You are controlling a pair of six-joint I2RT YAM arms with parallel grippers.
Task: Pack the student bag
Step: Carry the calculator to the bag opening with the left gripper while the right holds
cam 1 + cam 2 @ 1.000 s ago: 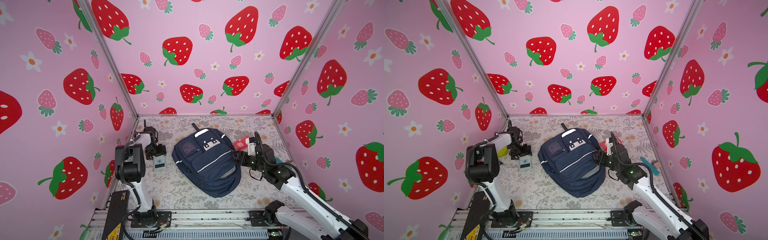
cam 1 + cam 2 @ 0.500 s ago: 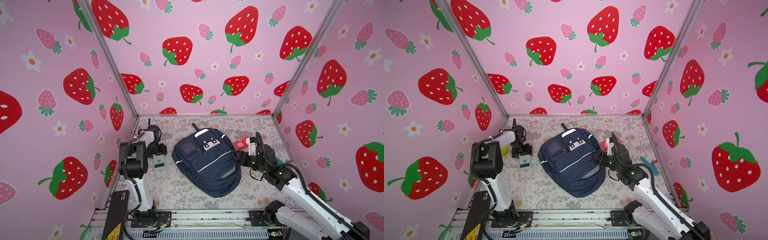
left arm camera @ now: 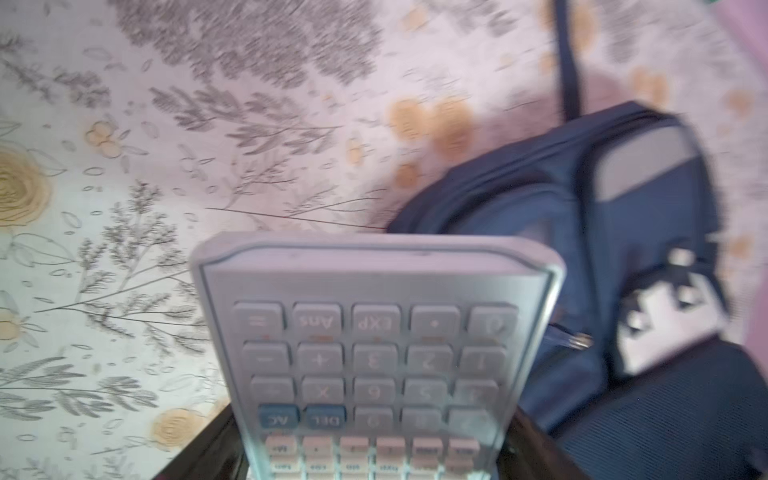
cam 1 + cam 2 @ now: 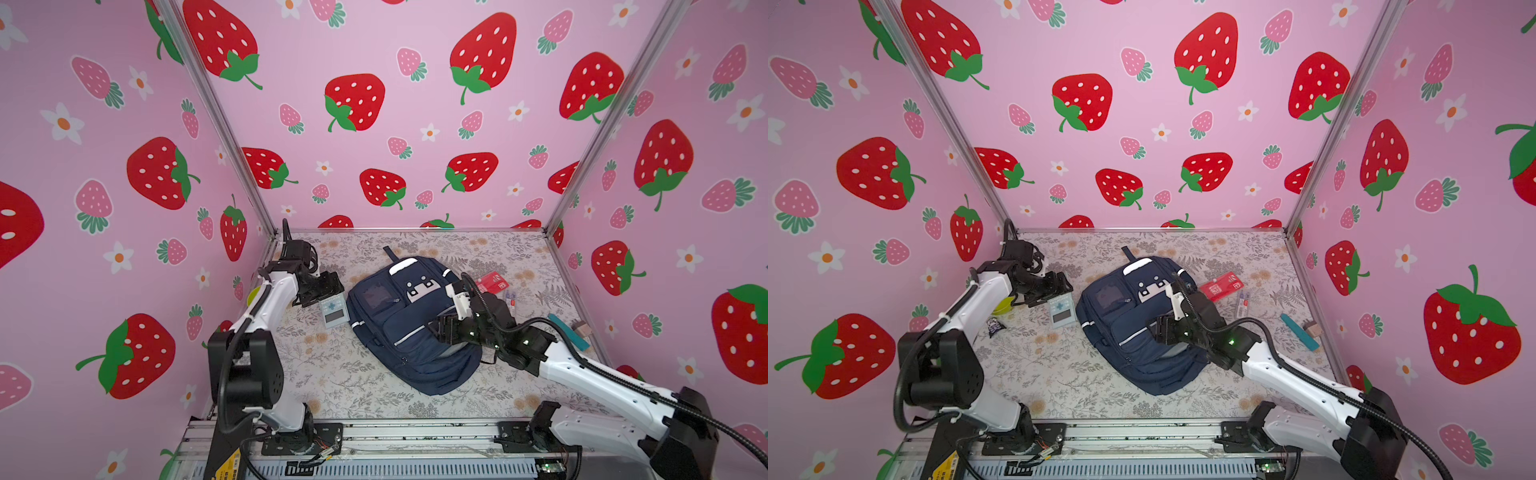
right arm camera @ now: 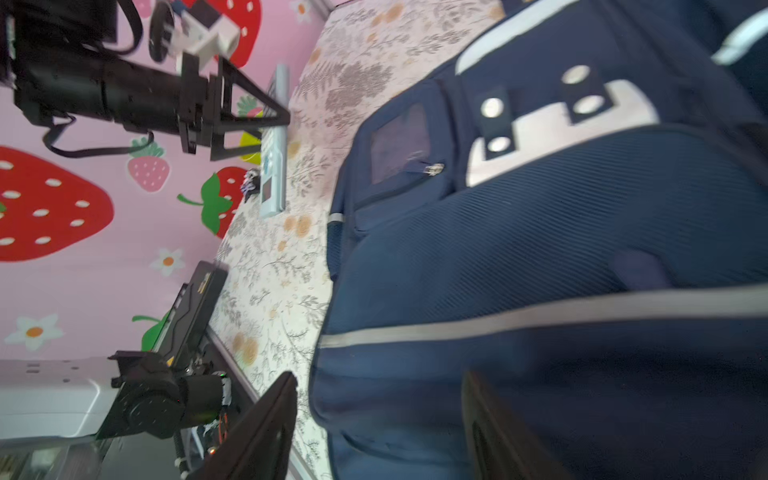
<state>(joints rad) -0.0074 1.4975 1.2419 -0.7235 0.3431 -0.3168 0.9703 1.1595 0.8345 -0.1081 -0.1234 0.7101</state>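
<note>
The student bag lies flat mid-table, navy with a white face patch, also showing in the left wrist view and the right wrist view. Left of it, my left gripper is shut on a pale grey calculator, one finger against each long side. My right gripper hangs open over the bag's lower right part, with only blue fabric beyond the jaws.
A red packet, small tubes, a teal bar and a wooden block lie right of the bag. A yellow-green thing and a dark wrapper sit by the left wall.
My left gripper's jaws have narrowed onto the calculator and that arm's elbow has swung back. My right gripper has shifted left, further over the bag.
</note>
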